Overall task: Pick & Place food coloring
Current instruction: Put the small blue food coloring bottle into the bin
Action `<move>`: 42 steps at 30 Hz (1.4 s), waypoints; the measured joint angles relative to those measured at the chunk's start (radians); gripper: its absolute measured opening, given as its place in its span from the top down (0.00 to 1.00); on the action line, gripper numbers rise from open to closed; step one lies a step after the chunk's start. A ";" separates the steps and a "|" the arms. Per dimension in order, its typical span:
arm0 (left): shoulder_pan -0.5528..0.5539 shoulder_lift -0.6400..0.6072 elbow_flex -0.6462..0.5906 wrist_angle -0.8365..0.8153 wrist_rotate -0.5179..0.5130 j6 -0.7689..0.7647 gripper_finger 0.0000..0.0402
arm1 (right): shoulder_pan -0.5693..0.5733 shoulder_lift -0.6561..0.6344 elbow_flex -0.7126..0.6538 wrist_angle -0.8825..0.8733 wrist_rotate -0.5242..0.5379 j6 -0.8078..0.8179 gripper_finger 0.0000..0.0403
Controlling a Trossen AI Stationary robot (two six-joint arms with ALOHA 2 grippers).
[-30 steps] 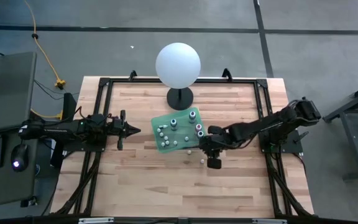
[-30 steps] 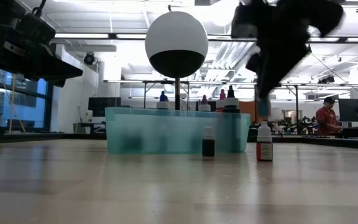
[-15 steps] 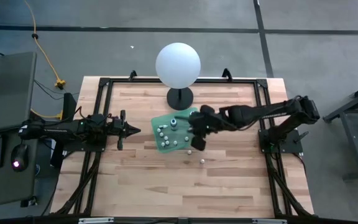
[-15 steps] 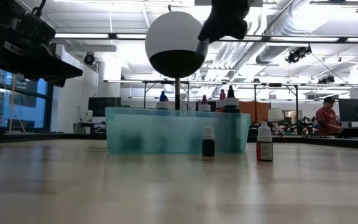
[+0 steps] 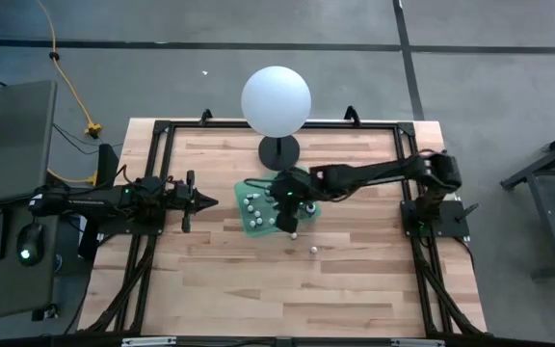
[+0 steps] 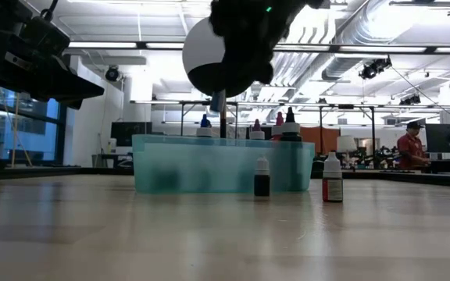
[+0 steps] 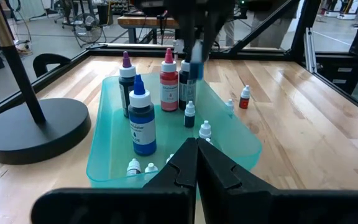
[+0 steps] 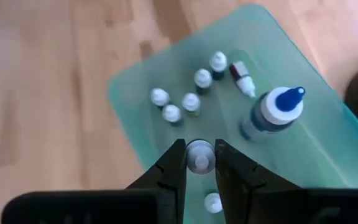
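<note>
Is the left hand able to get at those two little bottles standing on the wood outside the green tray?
Probably not easily. The left hand is shut and parked beyond the green tray, which lies between it and the two bottles; the right hand is nearer.

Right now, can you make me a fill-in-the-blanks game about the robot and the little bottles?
1. The right gripper holds a small bottle above the green ____.
2. The left gripper waits with its jaws ____.
3. The tall bottle in the tray has a ____ tip.
4. Outside the tray, ____ small bottles stand on the table.

Missing words: tray; shut; blue; two
</note>
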 joint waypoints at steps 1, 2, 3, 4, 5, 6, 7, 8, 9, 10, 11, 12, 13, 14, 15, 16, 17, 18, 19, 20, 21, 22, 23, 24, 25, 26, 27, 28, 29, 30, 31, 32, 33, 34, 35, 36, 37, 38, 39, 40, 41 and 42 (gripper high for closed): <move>0.000 0.000 0.000 0.000 0.000 0.000 1.00 | 0.000 0.024 0.020 -0.018 0.015 -0.004 0.85; 0.000 0.000 0.000 0.000 0.000 0.000 1.00 | -0.001 0.049 0.041 -0.040 0.027 -0.006 0.85; 0.000 0.000 0.000 0.000 0.000 0.000 1.00 | -0.005 0.069 0.059 -0.064 0.029 -0.006 0.85; 0.000 0.000 0.000 0.000 0.000 0.000 1.00 | -0.007 0.088 0.075 -0.087 0.022 -0.003 0.85; 0.000 0.000 0.000 0.000 0.000 0.000 1.00 | -0.009 0.106 0.089 -0.105 0.017 0.004 0.85; 0.000 0.000 0.000 0.000 0.000 0.000 1.00 | -0.012 0.121 0.101 -0.118 0.013 0.007 0.85; 0.000 0.000 0.000 0.000 0.000 0.000 1.00 | -0.013 0.135 0.110 -0.125 0.013 0.006 0.85; 0.000 0.000 0.000 0.000 0.000 0.000 1.00 | -0.013 0.146 0.116 -0.124 0.017 0.005 0.85; 0.000 0.000 0.000 0.000 0.000 0.000 1.00 | -0.013 0.153 0.117 -0.123 0.023 0.005 0.85; 0.000 0.000 0.000 0.000 0.000 0.000 1.00 | -0.014 0.163 0.119 -0.123 0.030 0.005 0.85; 0.000 0.000 0.000 0.000 0.000 0.000 1.00 | -0.017 0.170 0.119 -0.119 0.031 0.005 0.85; 0.000 0.000 0.000 0.000 0.000 0.000 1.00 | -0.019 0.181 0.119 -0.119 0.029 0.007 0.85; 0.000 0.000 0.000 0.000 0.000 0.000 1.00 | -0.020 0.190 0.119 -0.120 0.029 0.014 0.85; 0.000 0.000 0.000 0.000 0.000 0.000 1.00 | -0.021 0.199 0.119 -0.122 0.026 0.023 0.85; 0.000 0.000 0.000 0.000 0.000 0.000 1.00 | -0.021 0.207 0.119 -0.122 0.027 0.028 0.85; 0.000 0.000 0.000 0.000 0.000 0.000 1.00 | -0.021 0.213 0.119 -0.120 0.024 0.030 0.85; 0.000 0.000 0.000 0.000 0.000 0.000 1.00 | -0.021 0.219 0.119 -0.121 0.023 0.031 0.85; 0.000 0.000 0.000 0.000 0.000 0.000 1.00 | -0.021 0.224 0.119 -0.121 0.026 0.031 0.85; 0.000 0.000 0.000 0.000 0.000 0.000 1.00 | -0.021 0.229 0.119 -0.119 0.031 0.032 0.85; 0.000 0.000 0.000 0.000 0.000 0.000 1.00 | -0.021 0.233 0.119 -0.119 0.038 0.036 0.85; 0.000 0.000 0.000 0.000 0.000 0.000 1.00 | -0.021 0.236 0.119 -0.120 0.042 0.046 0.85; 0.000 0.000 0.000 0.000 0.000 0.000 1.00 | -0.021 0.240 0.119 -0.120 0.042 0.055 0.85; 0.000 0.000 0.000 0.000 0.000 0.000 1.00 | -0.021 0.243 0.119 -0.119 0.042 0.064 0.85; 0.000 0.000 0.000 0.000 0.000 0.000 1.00 | -0.021 0.246 0.119 -0.119 0.042 0.076 0.85; 0.000 0.000 0.000 0.000 0.000 0.000 1.00 | -0.021 0.250 0.119 -0.119 0.042 0.087 0.85; 0.000 0.000 0.000 0.000 0.000 0.000 1.00 | -0.021 0.252 0.119 -0.119 0.042 0.100 0.85; 0.000 0.000 0.000 0.000 0.000 0.000 1.00 | -0.021 0.253 0.118 -0.119 0.042 0.109 0.85; 0.000 0.000 0.000 0.000 0.000 0.000 1.00 | -0.019 0.253 0.118 -0.118 0.043 0.122 0.85; 0.000 0.000 0.000 0.000 0.000 0.000 1.00 | -0.018 0.253 0.118 -0.115 0.044 0.136 0.85; 0.000 0.000 0.000 0.000 0.000 0.000 1.00 | -0.018 0.253 0.118 -0.114 0.045 0.154 0.85; 0.000 0.000 0.000 0.000 0.000 0.000 1.00 | -0.018 0.253 0.118 -0.115 0.047 0.176 0.85; 0.000 0.000 0.000 0.000 0.000 0.000 1.00 | -0.018 0.253 0.118 -0.116 0.046 0.195 0.85; 0.000 0.000 0.000 0.000 0.000 0.000 1.00 | -0.018 0.253 0.118 -0.115 0.043 0.213 0.85; 0.000 0.000 0.000 0.000 0.000 0.000 1.00 | -0.018 0.253 0.118 -0.115 0.042 0.229 0.85; 0.000 0.000 0.000 0.000 0.000 0.000 1.00 | -0.018 0.253 0.118 -0.115 0.041 0.244 0.85; 0.000 0.000 0.000 0.000 0.000 0.000 1.00 | -0.018 0.253 0.118 -0.116 0.038 0.261 0.85; 0.000 0.000 0.000 0.000 0.000 0.000 1.00 | -0.017 0.253 0.118 -0.117 0.037 0.274 0.85; 0.000 0.000 0.000 0.000 0.000 0.000 1.00 | -0.016 0.253 0.118 -0.117 0.038 0.286 0.85; 0.000 0.000 0.000 0.000 0.000 0.000 1.00 | -0.016 0.253 0.118 -0.116 0.038 0.296 0.85; 0.000 0.000 0.000 0.000 0.000 0.000 1.00 | -0.016 0.253 0.118 -0.116 0.037 0.310 0.85; 0.000 0.000 0.000 0.000 0.000 0.000 1.00 | -0.016 0.253 0.118 -0.118 0.032 0.322 0.85; 0.000 0.000 0.000 0.000 0.000 0.000 1.00 | -0.016 0.253 0.118 -0.123 0.029 0.335 0.85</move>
